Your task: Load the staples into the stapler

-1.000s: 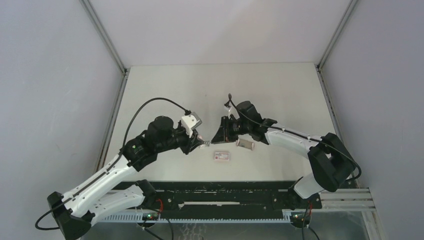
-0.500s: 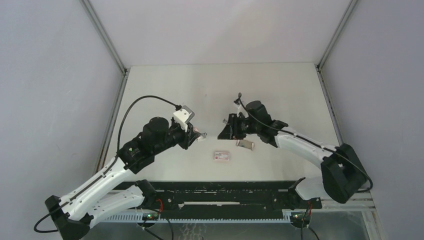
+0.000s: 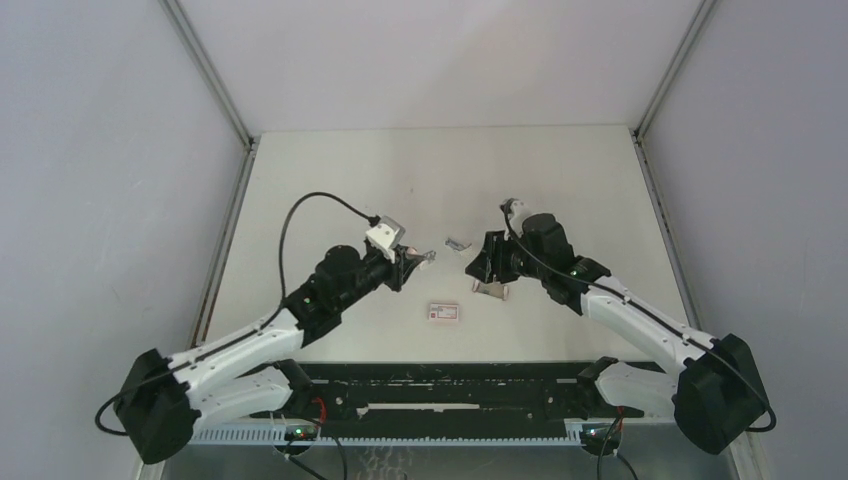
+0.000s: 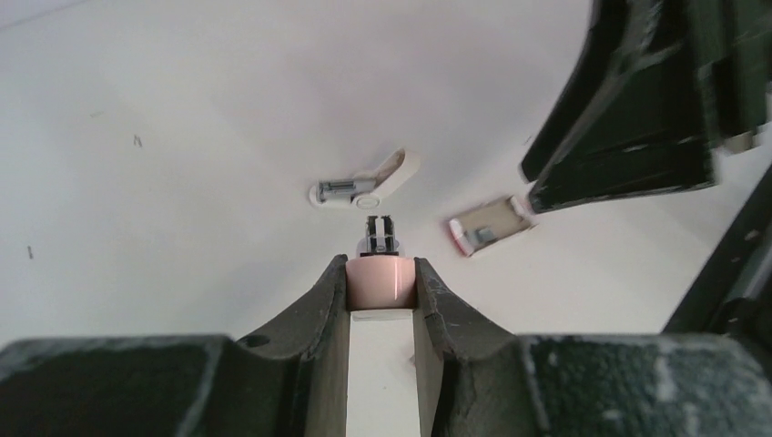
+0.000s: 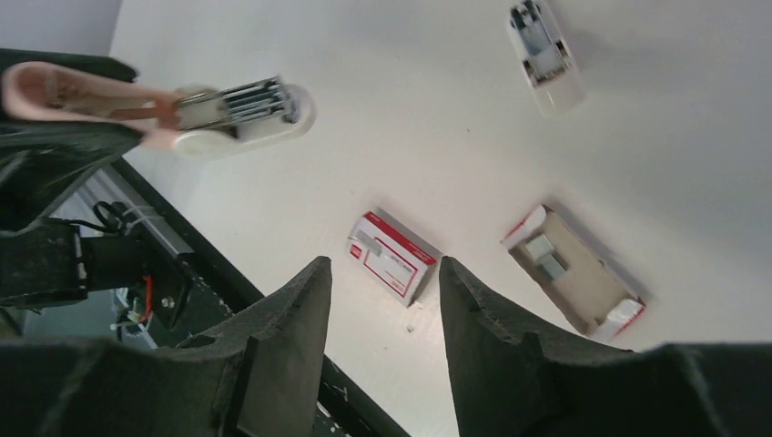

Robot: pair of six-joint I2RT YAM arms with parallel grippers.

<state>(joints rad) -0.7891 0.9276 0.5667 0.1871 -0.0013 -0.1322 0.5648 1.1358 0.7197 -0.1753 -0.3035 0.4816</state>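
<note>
Left hand (image 4: 380,273): clamped on the stapler (image 5: 241,114)
Right hand (image 5: 384,269): parted, holding nothing
Staples (image 5: 543,250): in open box (image 5: 592,291) on the surface (image 5: 437,137), near the right hand
Progress: seemingly early; picking and loading remain

Off-white table (image 3: 330,170) between grey walls (image 3: 100,180)

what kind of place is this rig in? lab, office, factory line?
Likely a robot lab test cell: white table walled in by grey panels, left arm and right arm on a rail at its near edge, a stapler and a small red-labelled box as props.
</note>
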